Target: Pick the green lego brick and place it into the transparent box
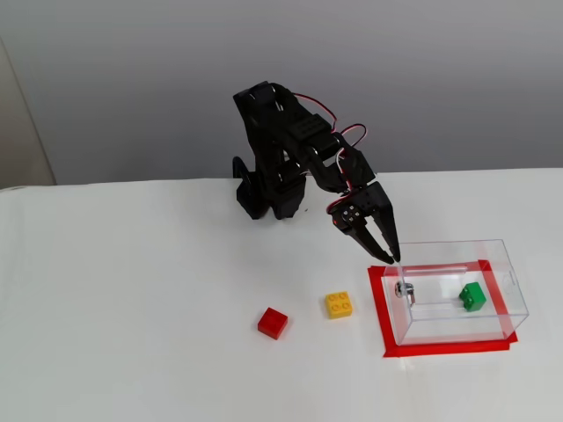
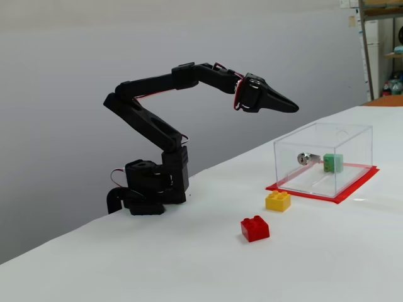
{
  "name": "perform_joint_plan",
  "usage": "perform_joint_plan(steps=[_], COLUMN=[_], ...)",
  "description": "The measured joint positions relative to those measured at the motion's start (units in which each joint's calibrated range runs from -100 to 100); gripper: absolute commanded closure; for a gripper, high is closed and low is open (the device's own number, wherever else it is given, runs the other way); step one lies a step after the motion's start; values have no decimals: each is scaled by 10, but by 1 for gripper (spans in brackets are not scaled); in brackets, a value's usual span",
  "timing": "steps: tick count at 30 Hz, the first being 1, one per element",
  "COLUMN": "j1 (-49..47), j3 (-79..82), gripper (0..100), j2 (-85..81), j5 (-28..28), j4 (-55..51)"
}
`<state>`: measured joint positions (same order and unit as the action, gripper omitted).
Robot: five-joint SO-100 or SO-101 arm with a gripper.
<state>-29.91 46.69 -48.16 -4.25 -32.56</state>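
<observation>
The green lego brick point(image 1: 472, 297) lies inside the transparent box point(image 1: 506, 264), near its right end; it also shows through the clear wall in the other fixed view point(image 2: 333, 163). The box point(image 2: 352, 135) stands on a red tape frame. My gripper point(image 1: 384, 255) hangs empty in the air just above and behind the box's left end. Its jaws point forward and a little down and are shut. In the side-on fixed view the gripper point(image 2: 293, 108) is clearly higher than the box top and touches nothing.
A yellow brick point(image 1: 339, 304) and a red brick point(image 1: 273, 323) lie on the white table left of the box. A small metal fitting point(image 1: 404, 288) sits on the box's left wall. The arm's base point(image 1: 264, 198) stands at the back.
</observation>
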Motion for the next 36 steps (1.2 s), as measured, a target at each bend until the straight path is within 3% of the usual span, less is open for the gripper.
perform_joint_plan(steps=[24, 36], j1=[291, 357], j3=[271, 378], gripper=[98, 98], j2=[-331, -503], j5=[0, 0], j4=[0, 0])
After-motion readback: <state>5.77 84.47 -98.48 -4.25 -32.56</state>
